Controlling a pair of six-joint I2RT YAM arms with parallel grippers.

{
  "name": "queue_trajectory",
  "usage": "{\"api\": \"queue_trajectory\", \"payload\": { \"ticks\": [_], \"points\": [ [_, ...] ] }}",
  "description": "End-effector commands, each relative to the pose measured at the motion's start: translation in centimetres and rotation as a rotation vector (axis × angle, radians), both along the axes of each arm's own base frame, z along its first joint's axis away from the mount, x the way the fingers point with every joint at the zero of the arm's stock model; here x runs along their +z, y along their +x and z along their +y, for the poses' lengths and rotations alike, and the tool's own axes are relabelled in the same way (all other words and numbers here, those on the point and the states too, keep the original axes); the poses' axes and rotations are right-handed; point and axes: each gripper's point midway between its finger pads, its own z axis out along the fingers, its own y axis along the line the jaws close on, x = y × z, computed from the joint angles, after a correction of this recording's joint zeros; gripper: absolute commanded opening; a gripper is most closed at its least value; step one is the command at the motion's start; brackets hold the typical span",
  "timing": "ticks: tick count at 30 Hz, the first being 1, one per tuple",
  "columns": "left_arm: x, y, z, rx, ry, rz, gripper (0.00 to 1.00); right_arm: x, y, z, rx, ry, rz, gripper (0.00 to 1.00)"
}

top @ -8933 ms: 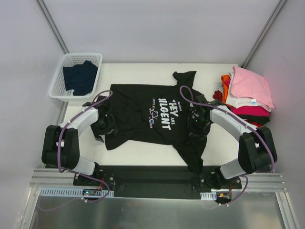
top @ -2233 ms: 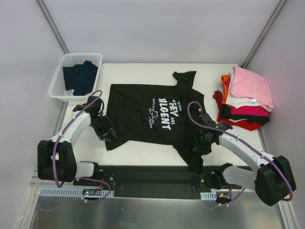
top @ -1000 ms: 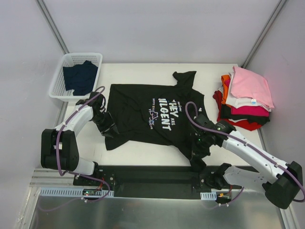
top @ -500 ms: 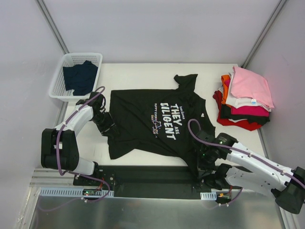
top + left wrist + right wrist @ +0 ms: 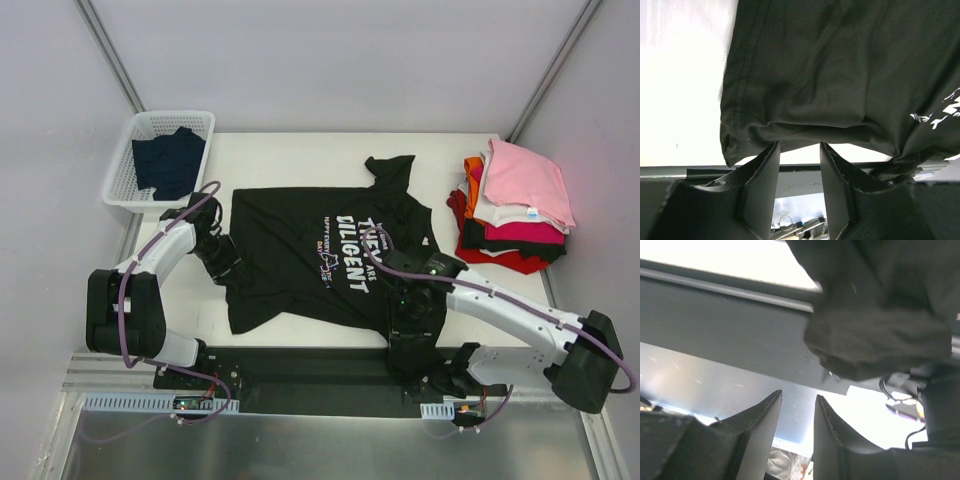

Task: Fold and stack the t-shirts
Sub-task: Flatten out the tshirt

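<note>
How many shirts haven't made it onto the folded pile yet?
2. A black t-shirt lies spread out in the middle; a dark navy t-shirt sits crumpled in the white basket at far left. More could hide beneath it.

Basket (image 5: 120, 165) left of spread t-shirt (image 5: 290, 240), stack (image 5: 515, 190) right.

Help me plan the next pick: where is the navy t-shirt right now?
In the top view, the navy t-shirt lies inside the white basket at the table's far left corner, left of the spread black t-shirt.
</note>
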Motion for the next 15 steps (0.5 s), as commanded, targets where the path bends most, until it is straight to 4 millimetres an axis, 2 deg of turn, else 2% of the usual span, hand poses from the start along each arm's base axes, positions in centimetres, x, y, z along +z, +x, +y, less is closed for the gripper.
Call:
{"api": "queue_trajectory", "payload": {
  "ticks": [1, 2, 3, 4, 5, 6, 8, 9, 10, 11, 13, 15],
  "points": [
    [0.0, -0.8, -1.1, -0.006, -0.023, 0.0, 0.38, 0.0, 3.4, 1.4, 0.057, 0.002, -0.057, 0.33],
    [-0.2, -1.2, -1.4, -0.014, -0.022, 0.007, 0.38, -0.7, 4.3, 1.9, 0.047, -0.006, -0.038, 0.26],
    [-0.3, -1.4, -2.1, -0.023, -0.025, 0.001, 0.38, -0.9, 5.4, 2.9, 0.05, 0.012, -0.042, 0.12],
    [-0.9, -2.2, -2.3, -0.029, -0.021, 0.018, 0.38, -1.3, 6.7, 4.2, 0.079, 0.054, -0.061, 0.04],
    [-1.1, -2.6, -2.6, -0.036, -0.021, 0.023, 0.38, -1.6, 7.8, 4.7, 0.08, 0.054, -0.06, 0.01],
    [-1.3, -2.7, -2.9, -0.032, -0.02, 0.02, 0.38, -2.5, 9.5, 6.2, 0.096, 0.053, -0.058, 0.01],
    [-2.0, -3.4, -3.2, -0.049, -0.001, 0.027, 0.38, -3.4, 11.5, 7.1, 0.134, 0.052, -0.051, 0.01],
    [-2.2, -3.5, -3.3, -0.046, 0.001, 0.029, 0.38, -4.7, 12.3, 7.6, 0.141, 0.038, -0.022, 0.01],
    [-2.4, -3.3, -3.3, -0.047, 0.004, 0.02, 0.38, -4.3, 13.6, 8.9, 0.144, 0.075, -0.025, 0.01],
    [-2.6, -3.3, -3.2, -0.046, 0.01, 0.02, 0.37, -4.5, 14.5, 9.3, 0.141, 0.091, -0.02, 0.01],
    [-2.7, -3.0, -3.2, -0.045, 0.014, 0.015, 0.38, -4.5, 15.6, 10.5, 0.138, 0.131, -0.006, 0.01],
    [-2.7, -3.0, -3.1, -0.045, 0.019, 0.011, 0.38, -4.4, 16.2, 10.7, 0.144, 0.144, -0.004, 0.01]
  ]
}}
